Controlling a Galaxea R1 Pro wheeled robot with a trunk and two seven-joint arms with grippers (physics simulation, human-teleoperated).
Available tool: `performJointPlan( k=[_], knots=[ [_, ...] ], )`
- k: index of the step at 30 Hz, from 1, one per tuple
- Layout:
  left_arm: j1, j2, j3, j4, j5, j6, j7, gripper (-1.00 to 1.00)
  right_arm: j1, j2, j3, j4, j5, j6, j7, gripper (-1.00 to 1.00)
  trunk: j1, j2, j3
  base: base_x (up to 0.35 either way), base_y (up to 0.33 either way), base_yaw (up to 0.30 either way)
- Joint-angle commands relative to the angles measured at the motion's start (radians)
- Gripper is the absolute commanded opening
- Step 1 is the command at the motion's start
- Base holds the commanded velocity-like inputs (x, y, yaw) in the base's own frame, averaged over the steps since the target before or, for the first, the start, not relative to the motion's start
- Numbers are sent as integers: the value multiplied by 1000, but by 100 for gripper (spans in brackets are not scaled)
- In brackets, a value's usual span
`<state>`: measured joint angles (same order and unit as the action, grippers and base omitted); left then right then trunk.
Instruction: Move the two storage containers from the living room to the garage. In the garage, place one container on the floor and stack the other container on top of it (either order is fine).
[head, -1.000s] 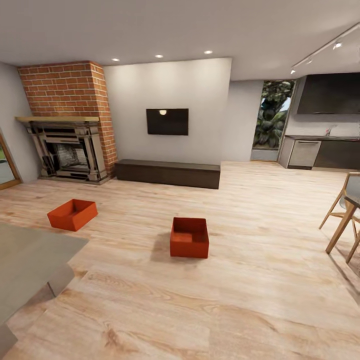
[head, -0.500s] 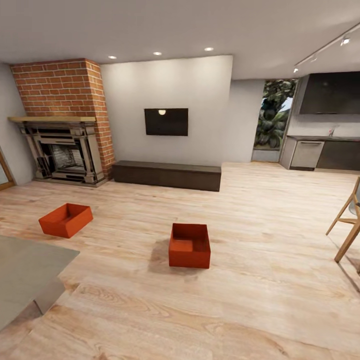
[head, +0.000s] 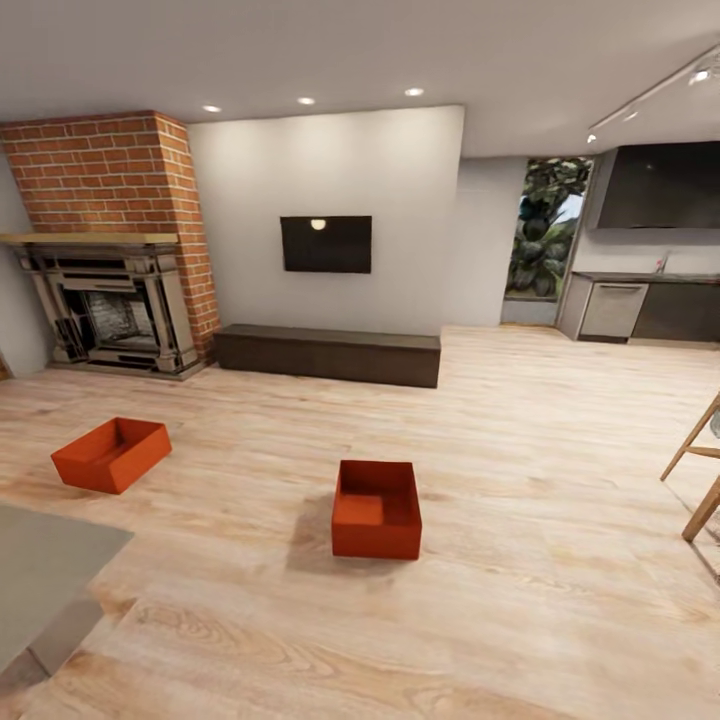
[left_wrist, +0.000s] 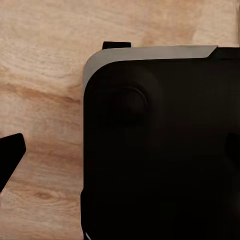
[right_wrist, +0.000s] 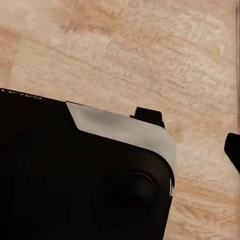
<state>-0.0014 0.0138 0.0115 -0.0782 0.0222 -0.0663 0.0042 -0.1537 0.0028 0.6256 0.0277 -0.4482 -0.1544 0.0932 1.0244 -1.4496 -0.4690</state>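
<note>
Two orange-red storage containers stand apart on the light wood-plank floor of the living room. The nearer container is at the centre of the head view, open top up. The other container lies further left, in front of the brick fireplace. Neither is touched by anything. In the left wrist view a dark fingertip shows beside the robot's black body over wood planks. The right wrist view has a dark fingertip at the picture's edge. How either gripper's jaws stand cannot be read.
A long dark low cabinet runs along the far wall under a wall screen. A grey tabletop juts in at the near left. Wooden chair legs stand at the right. A kitchen counter is far right.
The whole head view has shifted: the camera has come closer, so both containers sit lower in the picture, and the left one further left. The containers themselves have not moved.
</note>
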Motion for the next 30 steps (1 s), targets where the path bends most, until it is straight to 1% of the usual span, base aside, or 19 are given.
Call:
performJointPlan(
  k=[1, 30],
  knots=[
    [0, 0, 1, 0, 2, -3, 0, 100, -1, 0, 6, 3, -10, -5, 7, 100, 1, 0, -1, 322, 0, -133],
    [0, 0, 1, 0, 2, -3, 0, 100, -1, -1, 6, 3, -11, -5, 7, 100, 1, 0, -1, 322, 0, -4]
  ],
)
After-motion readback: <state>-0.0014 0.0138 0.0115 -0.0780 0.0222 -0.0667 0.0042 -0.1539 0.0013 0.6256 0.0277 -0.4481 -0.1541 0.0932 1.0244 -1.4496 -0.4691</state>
